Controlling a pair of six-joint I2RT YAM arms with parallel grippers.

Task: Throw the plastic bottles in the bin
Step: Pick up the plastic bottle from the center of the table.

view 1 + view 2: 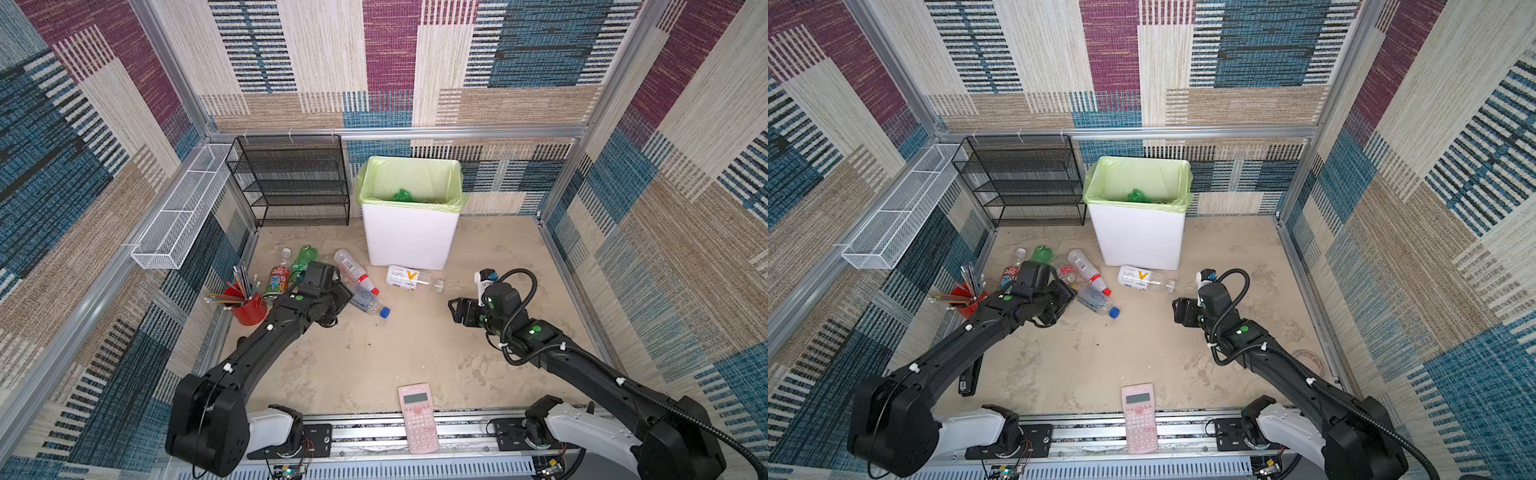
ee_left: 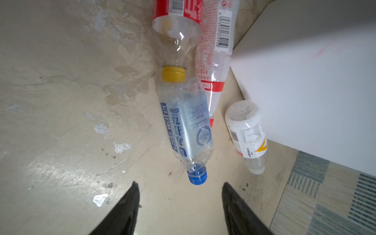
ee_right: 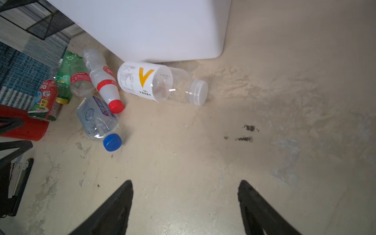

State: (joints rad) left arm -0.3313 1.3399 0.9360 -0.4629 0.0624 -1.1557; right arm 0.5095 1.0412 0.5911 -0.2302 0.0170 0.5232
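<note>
The white bin (image 1: 409, 232) with a green liner stands at the back, and something green (image 1: 402, 195) lies inside it. Several plastic bottles lie to its front left: a blue-capped soda water bottle (image 2: 187, 126), a red-capped one (image 3: 103, 83), a white-labelled one (image 3: 146, 81) against the bin's foot, a yellow-capped one (image 2: 175, 40), a green one (image 1: 303, 257) and a red-labelled one (image 1: 278, 280). My left gripper (image 2: 180, 184) hangs open and empty just short of the blue cap. My right gripper (image 3: 185, 182) is open and empty over bare floor, to the right of the bottles.
A black mesh rack (image 1: 291, 183) stands left of the bin, and a white wire basket (image 1: 178, 216) hangs on the left wall. A red pencil cup (image 1: 249, 307) sits beside the left arm. A pink calculator (image 1: 417, 415) lies at the front edge, a black stapler (image 1: 969, 380) front left.
</note>
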